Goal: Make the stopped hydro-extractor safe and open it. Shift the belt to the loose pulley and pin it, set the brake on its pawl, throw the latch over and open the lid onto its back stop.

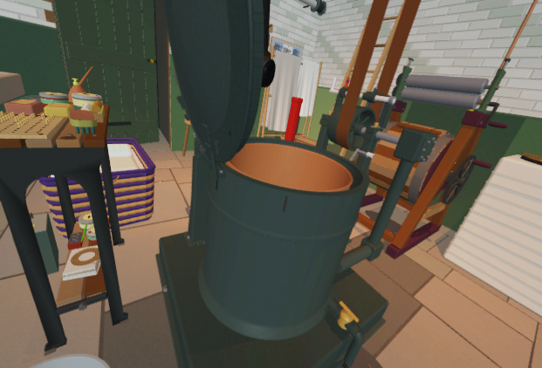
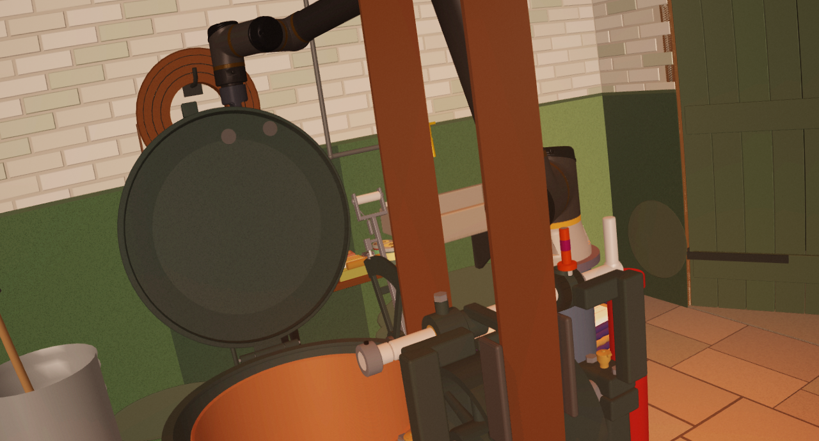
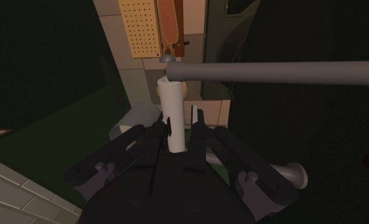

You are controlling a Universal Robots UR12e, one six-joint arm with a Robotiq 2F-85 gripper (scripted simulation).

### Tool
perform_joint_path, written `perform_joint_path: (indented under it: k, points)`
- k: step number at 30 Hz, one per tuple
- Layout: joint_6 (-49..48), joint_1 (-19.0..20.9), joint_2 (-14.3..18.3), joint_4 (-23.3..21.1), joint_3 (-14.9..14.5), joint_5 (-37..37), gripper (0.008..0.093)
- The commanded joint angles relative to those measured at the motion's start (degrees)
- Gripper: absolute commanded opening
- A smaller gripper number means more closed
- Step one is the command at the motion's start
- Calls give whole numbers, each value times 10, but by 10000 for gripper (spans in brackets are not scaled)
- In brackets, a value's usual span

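The dark green lid (image 2: 233,226) stands raised, near upright, behind the extractor's green tub (image 1: 276,235) with its copper basket (image 1: 289,168) exposed. My gripper (image 3: 180,122) is at the lid's top edge, behind it, and its fingers are open around the lid's pale cylindrical handle (image 3: 171,114). The arm (image 2: 269,34) reaches in from above. The brown belt (image 2: 447,198) runs up from the pulleys (image 1: 355,128). The red brake lever (image 1: 293,117) stands behind the tub. The latch is hidden.
A grey bar (image 3: 275,72) crosses just beyond the handle in the wrist camera. A black-legged table (image 1: 41,131) with small items stands left of the tub, a striped basket (image 1: 124,183) behind it. A mangle (image 1: 438,139) stands to the right. A grey pail (image 2: 51,390) sits nearby.
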Motion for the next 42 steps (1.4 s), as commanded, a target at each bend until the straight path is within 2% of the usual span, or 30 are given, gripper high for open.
perform_joint_path:
  k: [1, 32, 42]
  points:
    - [0, 0, 0, 0, 0, 0, 80]
    - [0, 0, 0, 0, -1, 0, 80]
    - [0, 0, 0, 0, -1, 0, 265]
